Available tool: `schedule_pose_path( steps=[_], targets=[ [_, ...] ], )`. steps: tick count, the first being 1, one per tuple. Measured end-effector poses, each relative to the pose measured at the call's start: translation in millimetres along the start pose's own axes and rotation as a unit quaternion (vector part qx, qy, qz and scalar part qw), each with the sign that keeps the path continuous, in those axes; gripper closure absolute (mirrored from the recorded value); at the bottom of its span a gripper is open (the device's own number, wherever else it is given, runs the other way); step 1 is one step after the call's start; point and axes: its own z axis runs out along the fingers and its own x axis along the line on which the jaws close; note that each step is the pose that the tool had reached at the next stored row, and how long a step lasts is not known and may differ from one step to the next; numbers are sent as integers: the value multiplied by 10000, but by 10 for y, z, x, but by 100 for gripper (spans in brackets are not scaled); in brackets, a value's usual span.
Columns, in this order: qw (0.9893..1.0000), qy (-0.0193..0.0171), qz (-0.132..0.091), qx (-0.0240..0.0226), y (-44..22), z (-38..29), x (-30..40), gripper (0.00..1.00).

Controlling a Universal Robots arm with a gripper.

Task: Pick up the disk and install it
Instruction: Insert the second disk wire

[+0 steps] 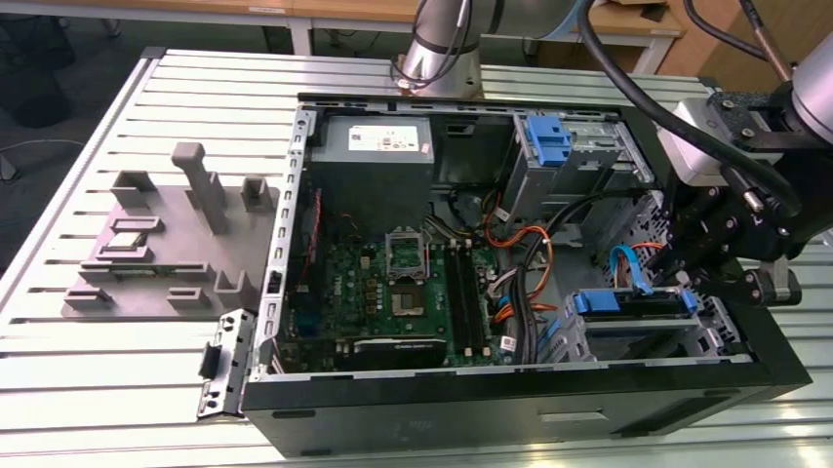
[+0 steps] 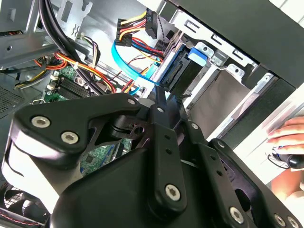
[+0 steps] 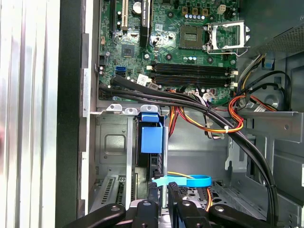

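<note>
- The disk shows edge-on as a black strip with blue ends standing in the drive cage; its flat faces are hidden.
- The hand points down into the case, just beside the disk's end. It is nearly closed; whether it grips, I cannot tell.
- Black cables run close past the cage, and a blue cable loops beside the hand — little free room.
</note>
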Motion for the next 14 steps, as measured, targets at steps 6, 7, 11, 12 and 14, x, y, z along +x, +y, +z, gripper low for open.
schedule_pose_path(
  steps=[6,7,11,12,14],
  targets=[
    [10000,0,0,0,0,-23,-2,76],
    [10000,0,0,0,0,-23,-2,76],
    [10000,-1,0,0,0,-29,-3,76],
    [10000,0,0,0,0,-31,-3,76],
    [10000,0,0,0,0,-34,-3,76]
  ],
)
